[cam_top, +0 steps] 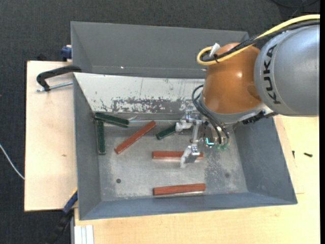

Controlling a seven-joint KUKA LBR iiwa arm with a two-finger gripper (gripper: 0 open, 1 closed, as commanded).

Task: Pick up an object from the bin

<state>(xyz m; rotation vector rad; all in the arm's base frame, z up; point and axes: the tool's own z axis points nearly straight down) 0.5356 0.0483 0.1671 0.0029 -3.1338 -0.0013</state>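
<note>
Bin: grey metal with sloping walls on every side of the claw and a scuffed floor.
Arm: reaches in from the right, with its orange wrist cover sitting above and to the right of the claw.
Claw: low over the floor, fingers spread, with nothing pinched between them.
Nearest bar: a flat red-brown stick at the claw's near fingertip, which overlaps its right end (touching or just above, I cannot tell). Most of its length runs off to the claw's left.
Long axis: left to right across the view, roughly crosswise to the line between the two fingertips. I judge that closing would squeeze its narrow width, once the claw shifts slightly nearward to straddle it.
Green stub: short, dark and tilted, just left of the far fingertip.
Other sticks: a tilted red-brown one lies further left, and another well to the claw's near side.
</note>
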